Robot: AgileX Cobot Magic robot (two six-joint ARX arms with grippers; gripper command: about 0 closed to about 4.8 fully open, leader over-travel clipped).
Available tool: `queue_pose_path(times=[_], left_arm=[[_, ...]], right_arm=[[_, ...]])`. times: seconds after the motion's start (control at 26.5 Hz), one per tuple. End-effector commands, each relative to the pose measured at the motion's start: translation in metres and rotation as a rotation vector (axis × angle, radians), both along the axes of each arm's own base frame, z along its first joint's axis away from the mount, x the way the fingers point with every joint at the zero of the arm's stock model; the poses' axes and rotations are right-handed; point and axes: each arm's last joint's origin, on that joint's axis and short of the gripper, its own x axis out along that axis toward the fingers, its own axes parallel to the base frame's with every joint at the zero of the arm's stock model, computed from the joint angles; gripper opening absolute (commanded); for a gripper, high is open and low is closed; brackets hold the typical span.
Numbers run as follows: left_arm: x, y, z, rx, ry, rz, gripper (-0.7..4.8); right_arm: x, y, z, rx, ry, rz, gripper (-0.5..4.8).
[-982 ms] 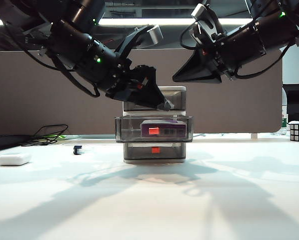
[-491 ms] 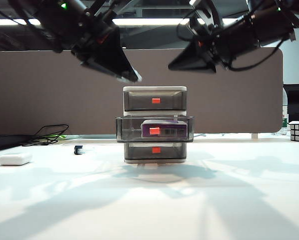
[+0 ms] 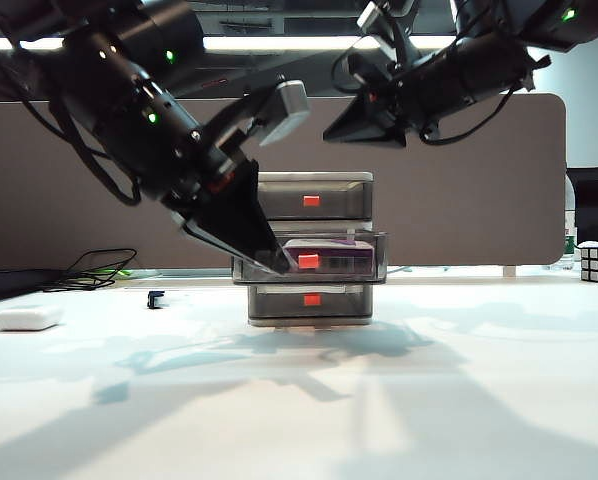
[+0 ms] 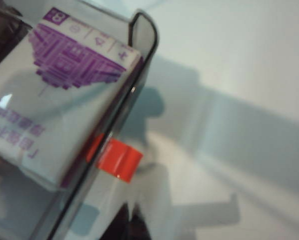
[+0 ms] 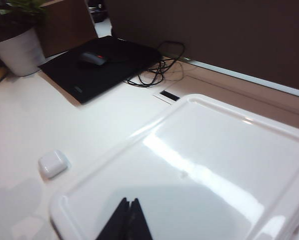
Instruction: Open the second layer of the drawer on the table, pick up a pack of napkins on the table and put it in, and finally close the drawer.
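The closed, empty left gripper sits at the pulled-out smoky grey middle drawer, just beside its red tab. Inside lies the purple-and-white napkin pack. The right gripper, closed and empty, hovers above the unit's pale lid.

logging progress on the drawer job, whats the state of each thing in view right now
second layer of the drawer: pulled out, open
pack of napkins: lying inside the open middle drawer
top drawer: shut
bottom drawer: shut
left gripper: fingers shut, tip at the middle drawer's front by its red tab
right gripper: fingers shut, empty, above the unit's lid
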Motion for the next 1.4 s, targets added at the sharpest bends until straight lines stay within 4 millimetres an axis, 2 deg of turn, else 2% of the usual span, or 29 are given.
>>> queue_pose_path(times=[0.04,0.19,0.34,0.72,0.94,1.09,1.32,1.4], left_arm=[[0.006,-0.003,0.0,-0.027,-0.043,0.014,-0.06],[0.012,-0.005,0.003,-0.024,-0.114,0.074,-0.06],[0.015,-0.006,0.003,-0.05,-0.11,0.114,-0.06],[0.032,-0.014,-0.01,-0.059,-0.192,0.29,-0.06],[0.037,-0.019,-0.002,-0.078,-0.316,0.392,-0.06],[0.039,-0.02,-0.005,-0.044,-0.363,0.447,-0.06],[0.042,-0.022,-0.008,-0.048,-0.391,0.464,-0.06],[0.039,-0.021,-0.007,-0.023,-0.387,0.412,-0.06]], right_arm=[[0.003,0.002,-0.001,0.002,0.0,0.001,-0.05],[0.005,0.002,-0.009,-0.015,0.038,-0.012,-0.05],[0.004,0.001,-0.011,-0.028,0.058,-0.027,-0.05],[0.003,0.0,-0.016,-0.07,0.091,-0.05,-0.05],[0.002,0.0,-0.019,-0.095,0.102,-0.049,-0.05],[0.002,0.0,-0.02,-0.1,0.107,-0.048,-0.05],[0.002,0.0,-0.02,-0.1,0.109,-0.045,-0.05],[0.002,0.0,-0.019,-0.103,0.096,-0.036,-0.05]])
